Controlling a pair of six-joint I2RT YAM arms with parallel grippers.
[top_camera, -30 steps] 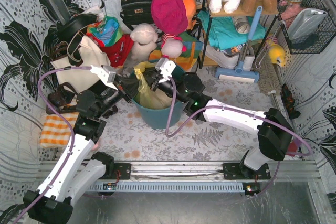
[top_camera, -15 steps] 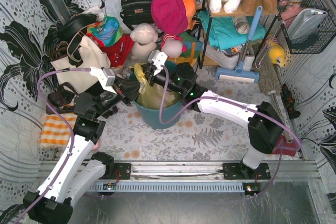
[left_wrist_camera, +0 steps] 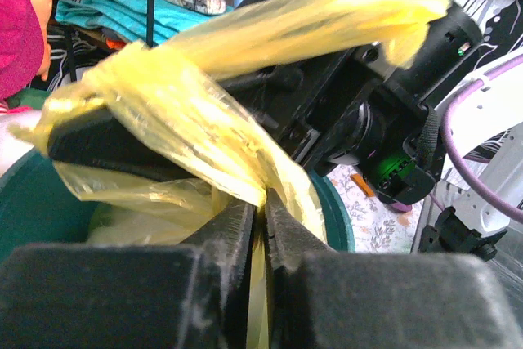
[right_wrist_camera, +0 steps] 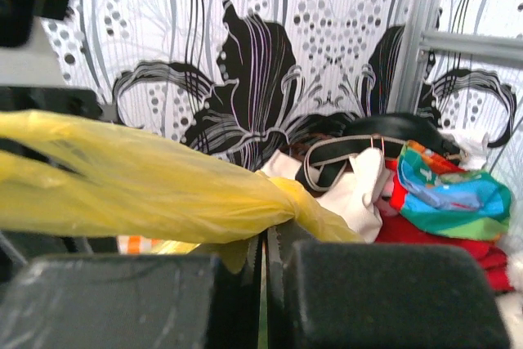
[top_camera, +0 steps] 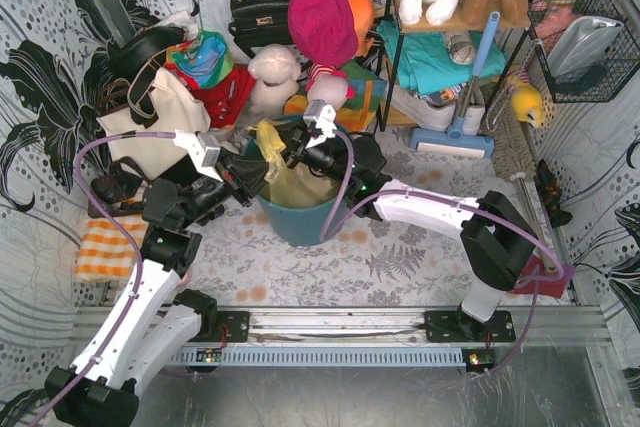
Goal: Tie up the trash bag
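Note:
The trash bag (top_camera: 287, 185), thin yellow plastic, sits inside the teal bin (top_camera: 300, 227) at mid-table. Its gathered top flaps rise above the rim and cross each other. My left gripper (top_camera: 254, 172) reaches in from the left at the rim. In the left wrist view it (left_wrist_camera: 263, 217) is shut on a strip of the trash bag (left_wrist_camera: 204, 120), its jaws nearly touching. My right gripper (top_camera: 291, 155) comes from the right over the bin. In the right wrist view it (right_wrist_camera: 264, 244) is shut on a twisted flap of the trash bag (right_wrist_camera: 147, 181). The bag's contents are hidden.
A cream tote bag (top_camera: 165, 112), plush toys (top_camera: 275, 77) and handbags crowd the back behind the bin. An orange checked cloth (top_camera: 105, 247) lies at the left. A blue broom and dustpan (top_camera: 455, 137) lean by the shelf at the back right.
My right gripper moved only slightly over the bin with its flap. My left gripper stayed at the rim, holding its strip.

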